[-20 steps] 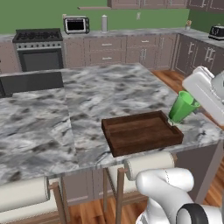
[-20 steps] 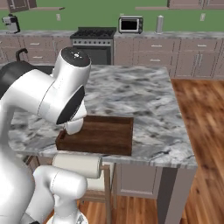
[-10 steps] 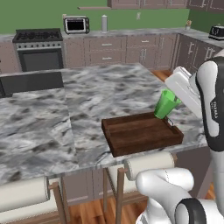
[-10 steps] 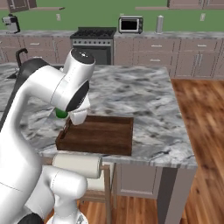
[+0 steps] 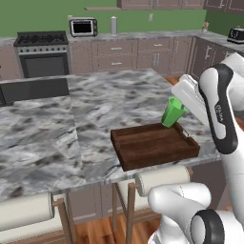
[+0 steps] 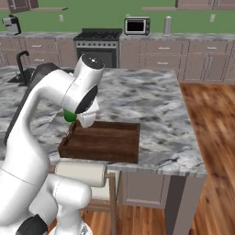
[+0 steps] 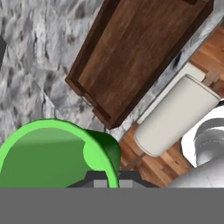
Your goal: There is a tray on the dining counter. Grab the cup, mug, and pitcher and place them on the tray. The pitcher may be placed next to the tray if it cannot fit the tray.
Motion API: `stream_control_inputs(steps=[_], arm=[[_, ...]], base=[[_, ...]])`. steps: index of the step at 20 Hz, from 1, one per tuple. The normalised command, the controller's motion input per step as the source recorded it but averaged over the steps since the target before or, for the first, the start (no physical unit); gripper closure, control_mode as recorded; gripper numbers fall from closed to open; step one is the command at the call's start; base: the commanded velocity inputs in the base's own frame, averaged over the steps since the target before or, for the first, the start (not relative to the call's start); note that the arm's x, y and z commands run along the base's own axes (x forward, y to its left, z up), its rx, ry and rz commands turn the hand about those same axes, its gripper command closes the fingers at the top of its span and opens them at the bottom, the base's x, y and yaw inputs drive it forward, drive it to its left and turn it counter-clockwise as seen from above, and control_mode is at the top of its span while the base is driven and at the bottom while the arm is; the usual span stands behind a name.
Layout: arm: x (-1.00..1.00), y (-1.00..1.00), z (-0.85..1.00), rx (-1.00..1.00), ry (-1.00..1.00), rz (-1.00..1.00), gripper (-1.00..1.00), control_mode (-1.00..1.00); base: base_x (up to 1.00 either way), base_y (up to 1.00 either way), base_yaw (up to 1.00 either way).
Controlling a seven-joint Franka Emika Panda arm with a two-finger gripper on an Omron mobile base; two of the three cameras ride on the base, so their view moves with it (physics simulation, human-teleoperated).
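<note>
The white arm hides most of the small bright green tapered cup in the right base view. The two-finger gripper is clamped on it, tilted above the dark brown wooden tray.

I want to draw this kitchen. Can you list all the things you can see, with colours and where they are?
Cup: one, bright green, held tilted in the air by the tray's left end.
Tray: one, dark brown wood, near the counter's front edge.
Counter: one, grey-and-white marble, middle of the room.
Stove: one, black and grey, back wall.
Microwave: one, silver and black, back worktop.
Stools: two, cream, under the counter's front edge.
Gripper: one, white arm, jaws shut on the cup.
</note>
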Motion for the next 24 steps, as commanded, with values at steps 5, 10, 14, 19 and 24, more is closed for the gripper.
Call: stream_control_inputs(steps=[5,10,14,19,24], arm=[[0.35,0.23,-0.28,-0.08,0.02,0.03,1.00,-1.00],[0.41,0.31,-0.21,-0.12,0.11,0.06,1.00,-1.00],[0.42,0.18,-0.14,-0.07,0.14,0.06,1.00,-1.00],[0.38,0.01,-0.30,-0.04,0.04,0.06,1.00,-1.00],[0.31,0.07,-0.50,-0.04,0.00,0.03,1.00,-1.00]], base=[[0.00,0.00,0.00],[0.00,0.00,0.00],[0.00,0.00,0.00],[0.00,0.00,0.00],[0.00,0.00,0.00]])
